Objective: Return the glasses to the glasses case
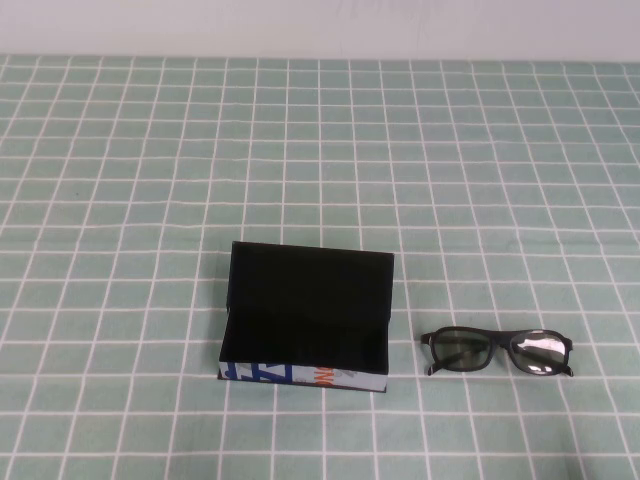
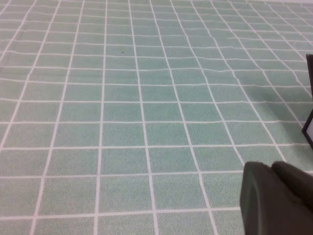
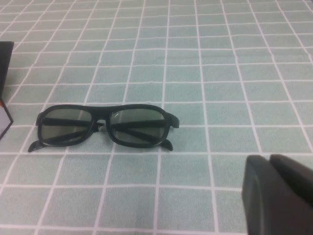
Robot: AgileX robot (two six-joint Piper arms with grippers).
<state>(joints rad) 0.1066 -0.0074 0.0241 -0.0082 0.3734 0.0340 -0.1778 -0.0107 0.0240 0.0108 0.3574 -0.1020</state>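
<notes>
The glasses case [image 1: 300, 374] sits open near the table's front middle, with its flat lid raised at the back and its black inside showing nothing in it. The black glasses [image 1: 497, 351] lie folded on the cloth just right of the case, apart from it. In the right wrist view the glasses [image 3: 105, 125] lie a short way ahead of my right gripper [image 3: 269, 159], which is shut and empty. My left gripper [image 2: 271, 166] is shut and empty over bare cloth, with an edge of the case [image 2: 309, 122] off to its side. Neither gripper shows in the high view.
A green tablecloth with a white grid [image 1: 320, 150] covers the whole table. A pale wall [image 1: 320, 25] runs along the far edge.
</notes>
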